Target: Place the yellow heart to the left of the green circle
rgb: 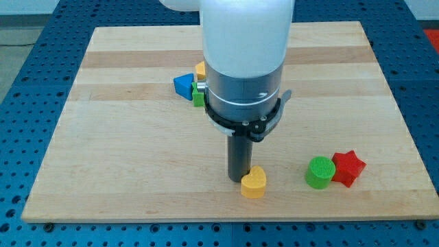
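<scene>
The yellow heart (254, 183) lies near the board's bottom edge, a little right of centre. The green circle (319, 171) stands to its right, about a block's width of bare wood between them. My tip (238, 179) is down on the board and touches the heart's upper left side. The rod rises straight up into the arm's big white and grey body, which hides the middle of the board behind it.
A red star (348, 167) touches the green circle's right side. A blue triangle (183, 85), a small green block (198, 95) and a yellow block (199, 70) cluster at centre left, partly hidden by the arm. The wooden board (110, 158) sits on a blue perforated table.
</scene>
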